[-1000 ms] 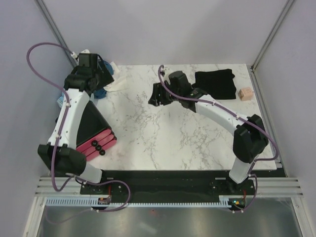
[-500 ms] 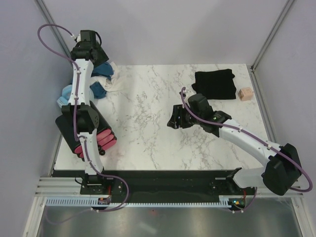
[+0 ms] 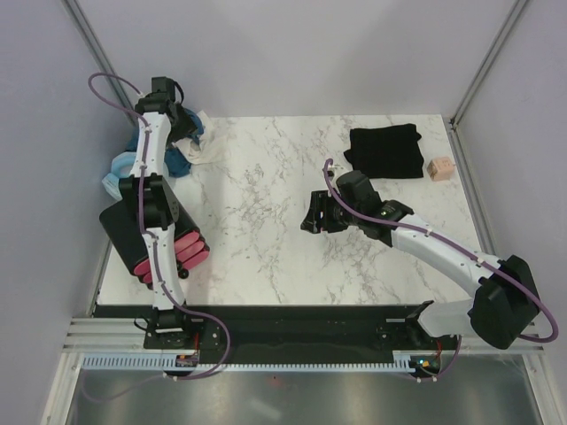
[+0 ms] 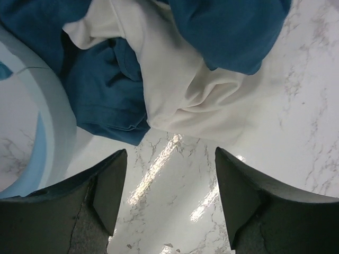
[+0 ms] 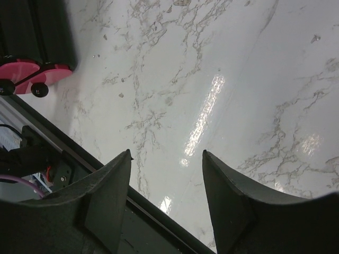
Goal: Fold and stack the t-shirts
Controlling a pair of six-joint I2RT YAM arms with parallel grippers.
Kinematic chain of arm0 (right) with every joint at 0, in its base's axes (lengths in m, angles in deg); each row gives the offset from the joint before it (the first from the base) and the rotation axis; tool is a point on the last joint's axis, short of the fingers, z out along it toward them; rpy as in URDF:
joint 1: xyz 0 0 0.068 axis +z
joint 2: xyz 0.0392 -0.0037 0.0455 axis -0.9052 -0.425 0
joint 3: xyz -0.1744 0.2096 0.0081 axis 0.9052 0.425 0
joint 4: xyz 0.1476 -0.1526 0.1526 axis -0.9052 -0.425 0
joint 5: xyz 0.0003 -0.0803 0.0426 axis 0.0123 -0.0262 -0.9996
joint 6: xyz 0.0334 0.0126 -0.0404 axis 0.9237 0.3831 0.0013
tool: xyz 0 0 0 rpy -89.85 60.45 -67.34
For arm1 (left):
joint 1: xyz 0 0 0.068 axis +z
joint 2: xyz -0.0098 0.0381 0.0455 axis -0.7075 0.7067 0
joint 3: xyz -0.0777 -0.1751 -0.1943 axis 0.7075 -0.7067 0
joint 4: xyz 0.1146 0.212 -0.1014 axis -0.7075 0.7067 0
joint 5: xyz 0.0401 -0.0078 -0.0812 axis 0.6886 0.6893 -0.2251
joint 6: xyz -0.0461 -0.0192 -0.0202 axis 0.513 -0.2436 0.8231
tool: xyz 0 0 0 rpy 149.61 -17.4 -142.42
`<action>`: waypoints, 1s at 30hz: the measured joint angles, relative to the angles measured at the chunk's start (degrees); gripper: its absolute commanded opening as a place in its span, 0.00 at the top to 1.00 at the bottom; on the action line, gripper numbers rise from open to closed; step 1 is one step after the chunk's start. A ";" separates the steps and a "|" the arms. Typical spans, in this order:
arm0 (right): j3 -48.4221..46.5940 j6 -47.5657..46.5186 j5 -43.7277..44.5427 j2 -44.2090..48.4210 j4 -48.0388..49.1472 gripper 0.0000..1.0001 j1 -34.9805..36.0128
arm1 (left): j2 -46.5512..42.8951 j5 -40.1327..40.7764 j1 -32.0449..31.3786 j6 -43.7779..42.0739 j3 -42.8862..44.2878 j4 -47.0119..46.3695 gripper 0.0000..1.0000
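Bench (image 3: 266, 248) corners were occupied: black t-shirt (image 3: 385, 150) far right, teal t-shirt (image 4: 233, 32) far left. Left end effector (image 4: 169, 159) and right end effector (image 5: 167, 159) were held wide, empty.

Place: a robotics lab test cell, not a home or shop.
Walls: plain grey panels (image 3: 310, 53) closing the cell in from 9 through 12 to 3 o'clock, joined by bare aluminium posts (image 3: 483, 62).
Work surface: a marble-patterned table top (image 3: 266, 230) at centre.
Mounting: left arm (image 3: 146, 177) and right arm (image 3: 434, 248) bolted to a black base plate (image 3: 292, 316) at 6 o'clock, on slotted metal rails (image 3: 89, 335).
Wiring: exposed purple cables (image 3: 99, 78) at 10 o'clock; a white slotted cable duct (image 3: 292, 361) at 6 o'clock.
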 measured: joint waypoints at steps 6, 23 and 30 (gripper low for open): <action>0.00 0.66 0.42 0.09 -0.04 0.36 -0.31 | 6.67 -1.51 0.48 2.71 -0.02 2.73 0.26; 0.00 1.92 0.39 0.35 -0.24 0.36 -0.90 | 8.46 -0.81 0.68 4.44 0.85 0.92 0.29; 0.04 2.38 0.11 -0.07 -0.24 0.37 -0.92 | 9.33 -0.72 0.52 4.13 0.87 0.17 0.31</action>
